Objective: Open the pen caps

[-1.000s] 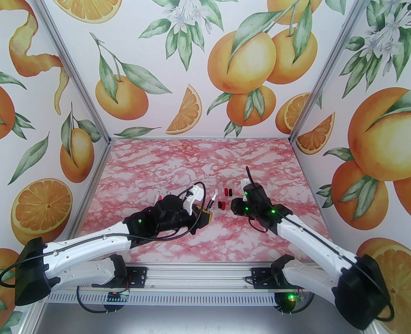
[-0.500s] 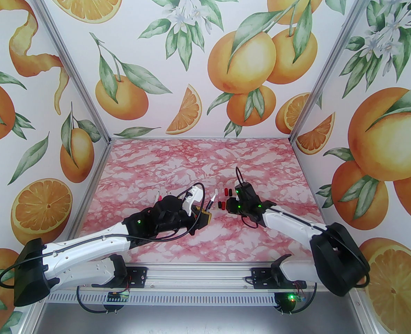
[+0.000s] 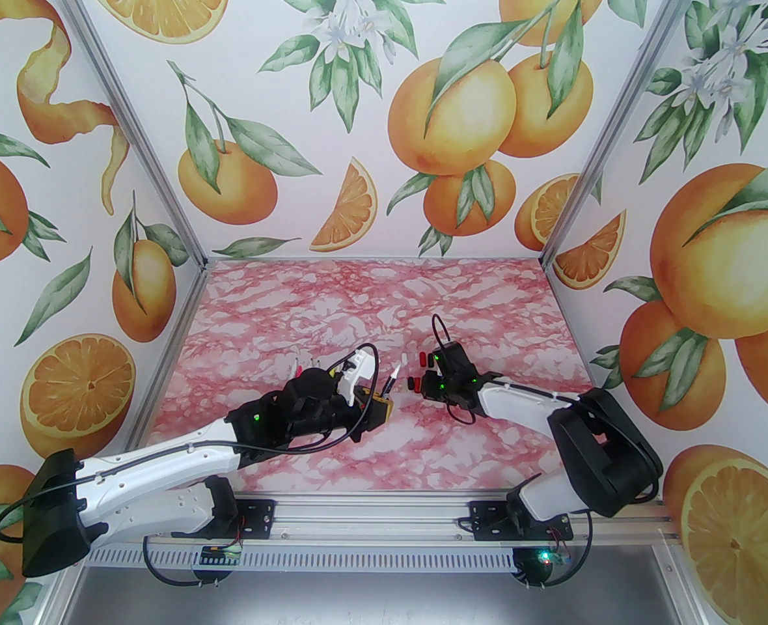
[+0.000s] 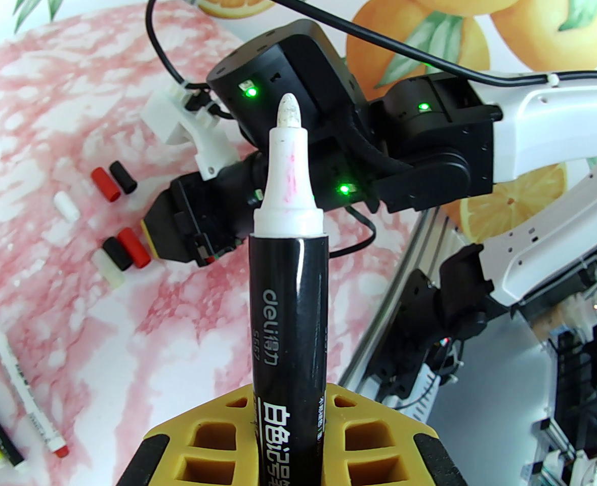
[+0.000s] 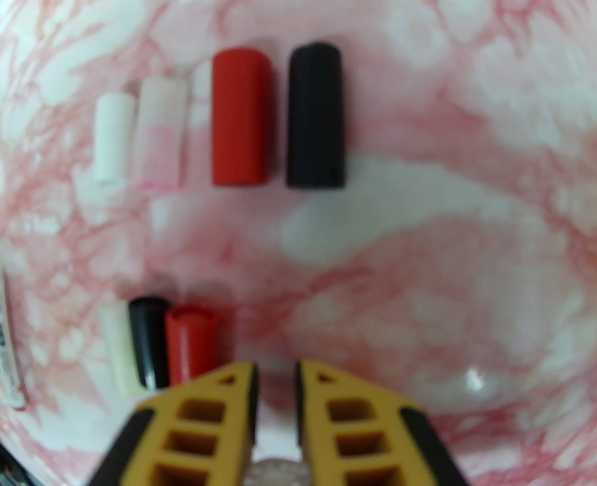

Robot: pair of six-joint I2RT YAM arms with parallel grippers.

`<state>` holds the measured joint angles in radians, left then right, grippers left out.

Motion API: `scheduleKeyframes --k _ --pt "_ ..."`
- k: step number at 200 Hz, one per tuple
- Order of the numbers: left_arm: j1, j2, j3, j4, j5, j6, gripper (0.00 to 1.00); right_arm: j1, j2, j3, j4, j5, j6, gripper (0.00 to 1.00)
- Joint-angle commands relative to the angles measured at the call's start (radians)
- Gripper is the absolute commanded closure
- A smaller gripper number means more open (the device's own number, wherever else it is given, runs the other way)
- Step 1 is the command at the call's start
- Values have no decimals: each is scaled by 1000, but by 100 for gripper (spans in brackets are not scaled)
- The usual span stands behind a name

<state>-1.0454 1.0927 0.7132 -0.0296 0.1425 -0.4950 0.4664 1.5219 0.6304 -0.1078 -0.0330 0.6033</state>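
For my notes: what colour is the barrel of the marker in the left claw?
Black marker barrel with white print; best in left wrist view.

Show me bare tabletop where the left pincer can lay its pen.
Free: the far table up to the back wall, and the near strip by the rail. Crowded: pen caps beside the right pincer, loose pens further left.

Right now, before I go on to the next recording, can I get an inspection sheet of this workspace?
Surface: pink marbled tabletop.
Job's things: uncapped black pen held in the left gripper; about seven loose caps in two rows; more pens lying flat.
Clutter: nothing seen.
Grippers: left gripper shut on the black pen; right gripper narrowly open, empty, close beside the near row's red cap.
Cables: black cable looping off the right wrist, above the table.
Surroundings: orange-print walls.
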Motion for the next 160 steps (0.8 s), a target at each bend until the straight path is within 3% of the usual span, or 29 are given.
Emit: scheduleKeyframes --k 1,160 --pt "7 -13 -14 30 16 -12 100 -9 17 30 21 32 -12 84" --pt "8 -10 -26 45 33 -36 100 -12 67 74 4 45 -41 71"
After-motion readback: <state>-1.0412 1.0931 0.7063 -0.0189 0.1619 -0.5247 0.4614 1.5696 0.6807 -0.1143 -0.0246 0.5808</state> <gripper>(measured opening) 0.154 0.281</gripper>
